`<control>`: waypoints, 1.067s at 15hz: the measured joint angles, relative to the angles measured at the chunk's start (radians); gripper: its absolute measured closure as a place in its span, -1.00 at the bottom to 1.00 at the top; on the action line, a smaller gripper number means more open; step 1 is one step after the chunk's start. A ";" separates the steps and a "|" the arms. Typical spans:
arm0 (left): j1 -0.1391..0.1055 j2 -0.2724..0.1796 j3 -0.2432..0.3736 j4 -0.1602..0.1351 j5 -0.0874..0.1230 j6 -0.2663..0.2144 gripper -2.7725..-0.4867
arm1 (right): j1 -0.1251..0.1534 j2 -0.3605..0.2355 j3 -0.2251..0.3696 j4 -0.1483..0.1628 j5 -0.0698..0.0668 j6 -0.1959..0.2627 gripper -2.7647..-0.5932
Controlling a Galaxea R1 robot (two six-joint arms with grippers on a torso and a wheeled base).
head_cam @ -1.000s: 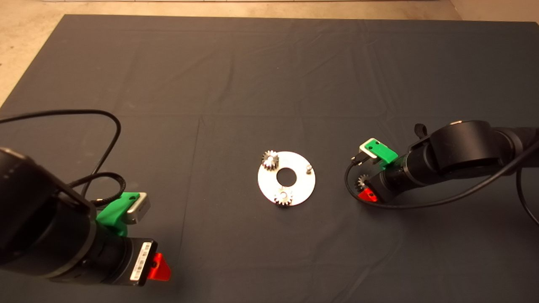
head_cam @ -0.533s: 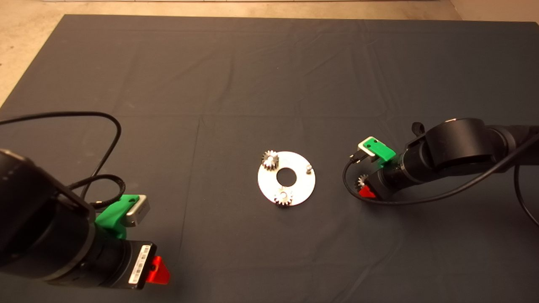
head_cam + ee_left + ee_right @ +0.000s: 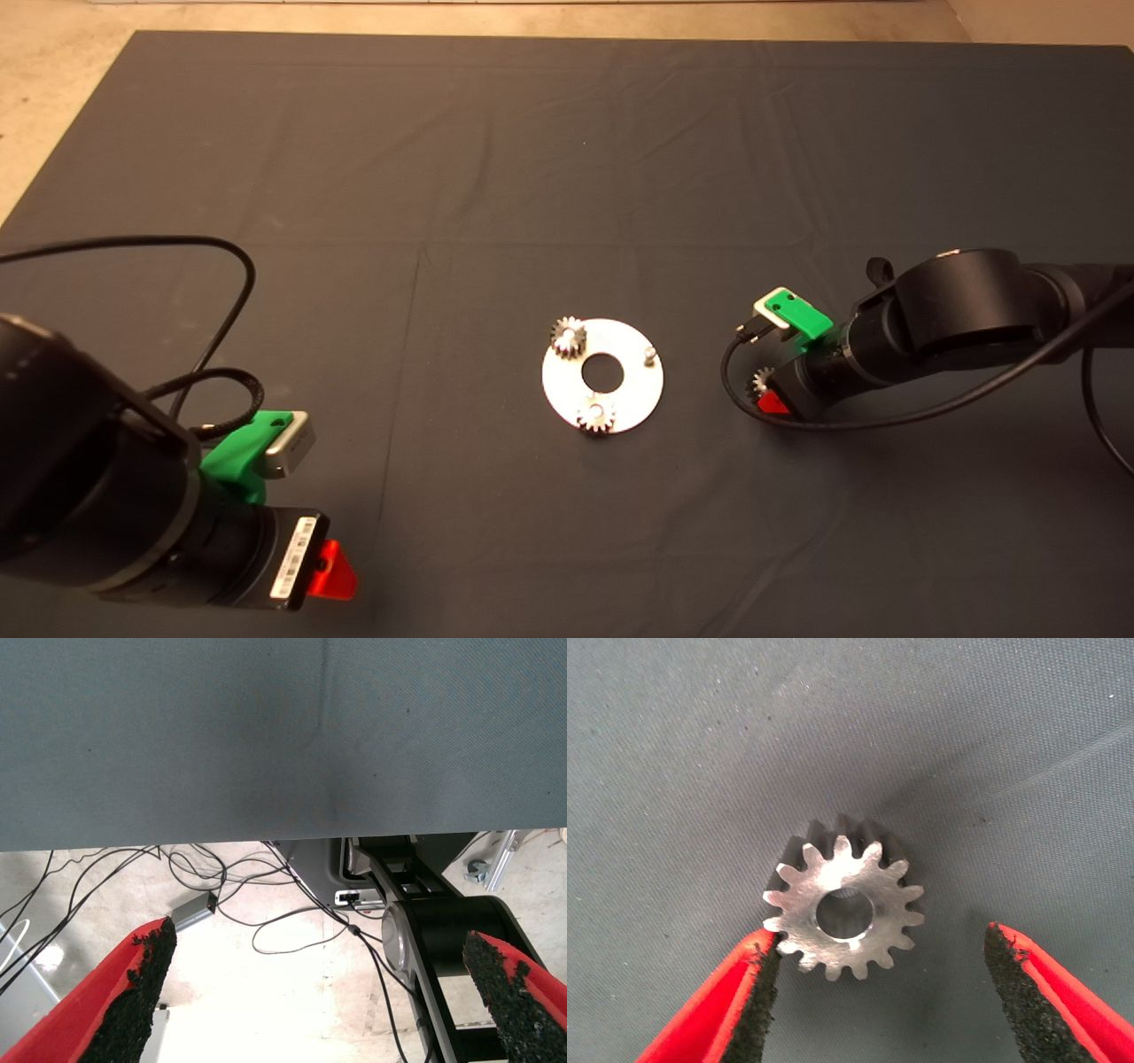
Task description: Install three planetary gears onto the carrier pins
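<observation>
Gears are the matter here: two of the three already sit on pins of the silver disc [image 3: 640, 390], one at its far left edge [image 3: 568, 338] and one at its near edge [image 3: 596, 416], while the third pin [image 3: 649, 355] on the right side stands bare. The last gear [image 3: 843, 910] lies flat on the dark mat [image 3: 567, 159] covering the bench, well to the right of the disc, directly under the right gripper [image 3: 881, 992]. Its jaws are closing, one pad just touching the gear's teeth on one side, the other pad clearly apart from it, so nothing is grasped yet. The left gripper [image 3: 319, 992] waits at the near left corner of the mat, jaws released and holding nothing, its camera looking past the mat edge at cables on the floor.

By its look the gear is solid metal, so probably stiff, small and light, and in no danger from a firm pinch. The toothed rim is the only place to take hold, across its width, with the pads biting on the teeth; smooth metal lying flat may skate on the cloth if one pad arrives first. It will likely need to stay level so the centre hole meets the pin squarely.
</observation>
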 joint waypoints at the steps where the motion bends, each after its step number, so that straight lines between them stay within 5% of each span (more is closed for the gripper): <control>1: 0.000 0.000 0.000 0.000 0.000 -0.002 -0.61 | 0.000 0.000 0.000 0.000 0.000 0.004 0.00; 12: 0.000 0.006 0.007 -0.003 0.000 -0.013 -0.61 | -0.009 0.000 0.000 0.000 0.004 0.064 0.15; 15: 0.000 0.009 0.008 -0.007 0.000 -0.013 -0.61 | -0.012 0.000 0.000 0.000 0.040 0.064 0.15; 16: 0.000 0.009 0.008 -0.007 0.000 -0.013 -0.61 | -0.019 0.000 0.000 0.000 0.042 0.064 0.23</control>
